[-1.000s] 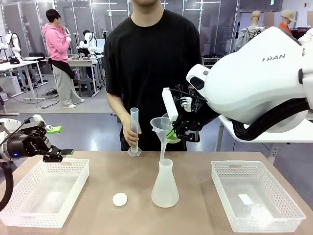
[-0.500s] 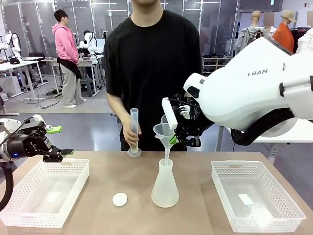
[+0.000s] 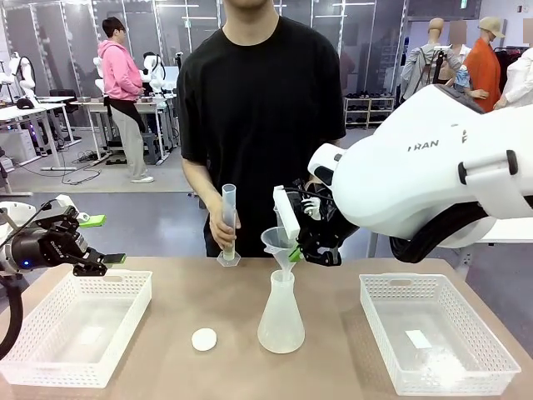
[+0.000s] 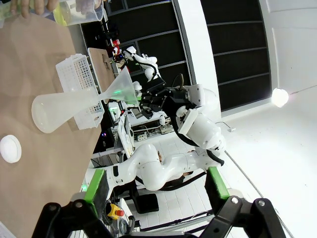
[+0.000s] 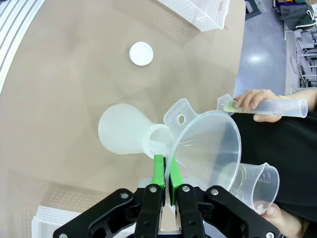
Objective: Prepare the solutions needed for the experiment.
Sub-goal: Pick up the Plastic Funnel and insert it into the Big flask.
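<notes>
A clear funnel [image 3: 278, 241] is clamped by its rim between the green pads of the right claw [image 3: 293, 250], which are pressed together on it. The funnel is held tilted, with its stem set in the neck of a frosted flask [image 3: 281, 321]. The flask stands upright at the middle of the counter [image 3: 341, 287].

The solution [image 5: 229, 105] is seen as a shallow, pale yellow-green layer at the bottom of a cylinder [image 3: 228, 204]. The cylinder is held upright in a person's hand [image 3: 225, 230], with its base at the counter's far edge. It is just left of the funnel and apart from it. In the right wrist view a clear beaker [image 5: 252, 181] is gripped in the person's other hand [image 5: 280, 218], just behind the funnel's rim.

The left claw [image 3: 102, 240] is held with its fingers spread wide apart above the left basket [image 3: 50, 367]. A round white cap [image 3: 204, 338] lies on the counter between that basket and the flask, touching neither. The right basket [image 3: 391, 287] sits at the counter's right end, well apart from the flask, with a small white slip [image 3: 418, 338] lying flat inside it.
</notes>
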You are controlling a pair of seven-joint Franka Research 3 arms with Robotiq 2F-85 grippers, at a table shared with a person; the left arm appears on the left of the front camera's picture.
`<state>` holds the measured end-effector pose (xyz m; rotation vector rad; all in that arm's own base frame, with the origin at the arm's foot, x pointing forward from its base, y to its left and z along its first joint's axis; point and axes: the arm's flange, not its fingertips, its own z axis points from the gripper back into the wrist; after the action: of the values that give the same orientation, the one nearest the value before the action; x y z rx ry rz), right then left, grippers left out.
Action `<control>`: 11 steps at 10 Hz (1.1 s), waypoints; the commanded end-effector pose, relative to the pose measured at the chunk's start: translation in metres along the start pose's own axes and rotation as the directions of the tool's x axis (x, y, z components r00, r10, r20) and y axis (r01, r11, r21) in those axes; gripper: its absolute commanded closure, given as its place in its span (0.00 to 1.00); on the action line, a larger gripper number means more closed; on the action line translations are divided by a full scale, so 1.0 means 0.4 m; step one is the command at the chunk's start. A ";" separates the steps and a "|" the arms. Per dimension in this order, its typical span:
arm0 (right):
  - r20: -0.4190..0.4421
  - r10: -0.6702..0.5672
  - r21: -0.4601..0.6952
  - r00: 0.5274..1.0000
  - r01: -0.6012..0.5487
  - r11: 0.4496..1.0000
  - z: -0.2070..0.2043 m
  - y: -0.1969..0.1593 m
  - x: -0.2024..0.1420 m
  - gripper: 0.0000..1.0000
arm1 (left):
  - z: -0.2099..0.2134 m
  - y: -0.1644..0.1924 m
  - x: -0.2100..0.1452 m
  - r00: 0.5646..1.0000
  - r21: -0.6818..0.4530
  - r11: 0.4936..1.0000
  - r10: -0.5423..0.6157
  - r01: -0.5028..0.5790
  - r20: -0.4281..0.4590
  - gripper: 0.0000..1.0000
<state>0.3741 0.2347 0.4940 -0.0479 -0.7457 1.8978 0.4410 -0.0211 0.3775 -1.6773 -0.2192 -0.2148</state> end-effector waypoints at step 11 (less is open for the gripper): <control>0.009 -0.037 -0.044 0.999 0.037 0.998 -0.082 0.055 -0.003 0.95 | -0.004 -0.007 -0.001 1.000 -0.008 1.000 -0.005 0.005 0.008 0.00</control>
<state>0.3689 0.2398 0.4631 -0.0661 -0.7627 1.8689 0.4410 -0.0210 0.3775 -1.6772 -0.2192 -0.2147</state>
